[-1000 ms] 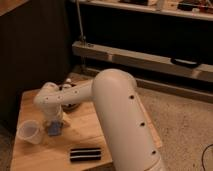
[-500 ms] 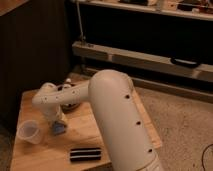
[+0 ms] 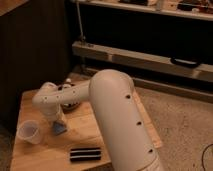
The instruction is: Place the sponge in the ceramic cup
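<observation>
Gripper (image 3: 56, 120) low at sponge (image 3: 60, 129), grasp indiscernible, sponge's long axis unclear, ceramic cup (image 3: 28, 131) just beside, upright

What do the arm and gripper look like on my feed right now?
The arm is smooth cream-white, built of fat rounded tubular links dotted with small dark holes; no cables show. The gripper, low over the table beside the ceramic cup, looks pale greyish.
</observation>
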{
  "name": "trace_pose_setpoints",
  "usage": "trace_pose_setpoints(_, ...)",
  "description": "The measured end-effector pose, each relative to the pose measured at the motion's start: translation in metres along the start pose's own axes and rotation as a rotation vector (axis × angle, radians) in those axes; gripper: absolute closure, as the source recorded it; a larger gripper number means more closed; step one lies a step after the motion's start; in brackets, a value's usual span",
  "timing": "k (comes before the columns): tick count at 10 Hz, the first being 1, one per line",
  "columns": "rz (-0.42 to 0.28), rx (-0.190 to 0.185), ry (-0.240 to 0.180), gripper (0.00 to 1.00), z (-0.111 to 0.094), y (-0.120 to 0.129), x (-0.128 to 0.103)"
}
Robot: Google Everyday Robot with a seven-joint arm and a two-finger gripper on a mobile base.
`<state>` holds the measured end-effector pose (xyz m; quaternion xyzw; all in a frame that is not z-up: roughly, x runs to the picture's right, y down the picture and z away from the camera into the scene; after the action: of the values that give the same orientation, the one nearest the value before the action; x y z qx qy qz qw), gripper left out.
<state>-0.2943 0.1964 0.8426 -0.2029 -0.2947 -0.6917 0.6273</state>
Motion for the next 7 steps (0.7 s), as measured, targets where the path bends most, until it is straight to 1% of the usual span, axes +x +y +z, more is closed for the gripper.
trace_pose_setpoints(1, 0.014, 0.008, 0.008, 0.99, -0.005, 0.003, -0.002)
trace_pose_setpoints(2, 0.032, 0.013, 0.034, 0.99, -0.017, 0.013, 0.001)
trace_pose_setpoints(3, 0.054, 0.016, 0.057, 0.99, -0.034, 0.026, 0.003)
trace_pose_setpoints(4, 0.061, 0.023, 0.074, 0.99, -0.048, 0.031, 0.002)
trace_pose_setpoints(5, 0.071, 0.036, 0.092, 0.99, -0.066, 0.039, 0.001)
trace_pose_setpoints(6, 0.08, 0.062, 0.118, 0.99, -0.084, 0.05, -0.001)
trace_pose_setpoints(7, 0.08, 0.109, 0.145, 0.99, -0.101, 0.055, -0.003)
